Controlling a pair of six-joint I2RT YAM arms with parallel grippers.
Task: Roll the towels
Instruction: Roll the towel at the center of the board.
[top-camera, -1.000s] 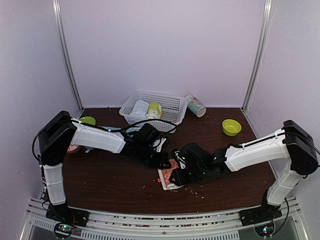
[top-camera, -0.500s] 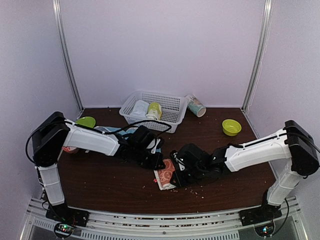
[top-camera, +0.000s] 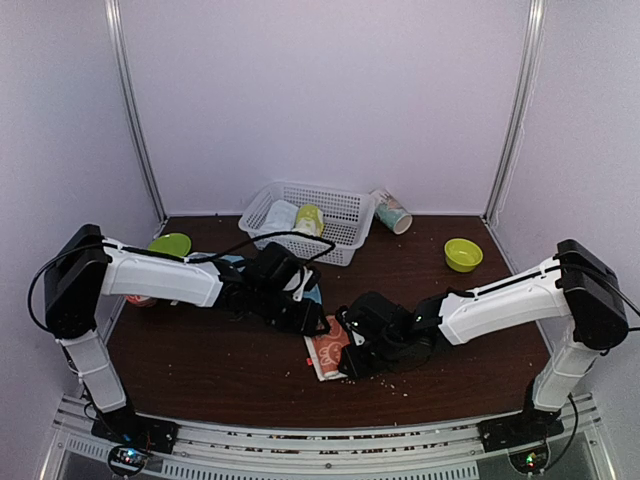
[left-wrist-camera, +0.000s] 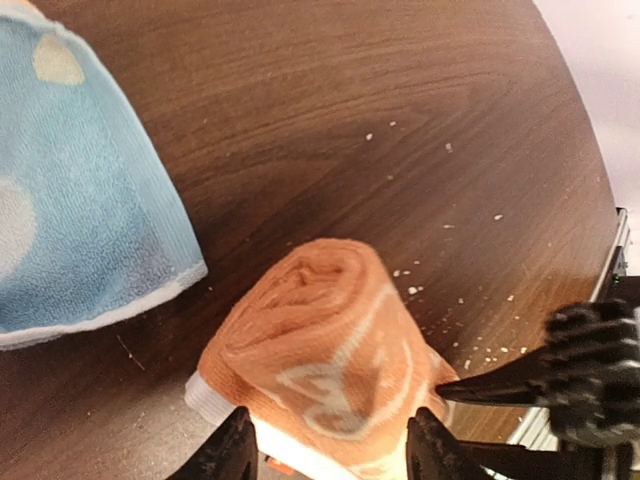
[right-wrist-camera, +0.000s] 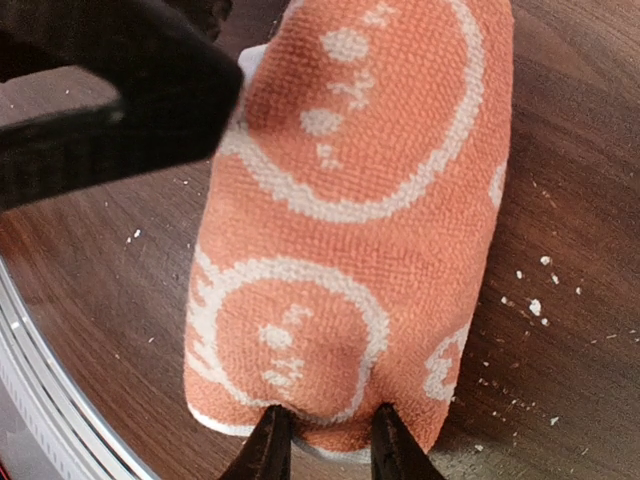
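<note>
My left tool (left-wrist-camera: 330, 445) stands half open astride the rolled peach towel (left-wrist-camera: 320, 350); my right tool (right-wrist-camera: 325, 440), narrowly parted, pinches one end. The blue towel (left-wrist-camera: 80, 200) lies nearby on the worktop (left-wrist-camera: 350, 120).

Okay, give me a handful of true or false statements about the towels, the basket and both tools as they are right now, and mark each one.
1. The peach-orange towel lies rolled up on the table. True.
2. The light blue towel is rolled up too. False: it lies spread flat beside the orange roll.
3. The white basket is empty. False: it holds a pale roll and a yellow-green roll.
4. The right tool pinches the edge of the peach-orange towel. True.
5. The left tool is closed tight, well away from any towel. False: its fingers stand apart, either side of the orange roll's end.
</note>
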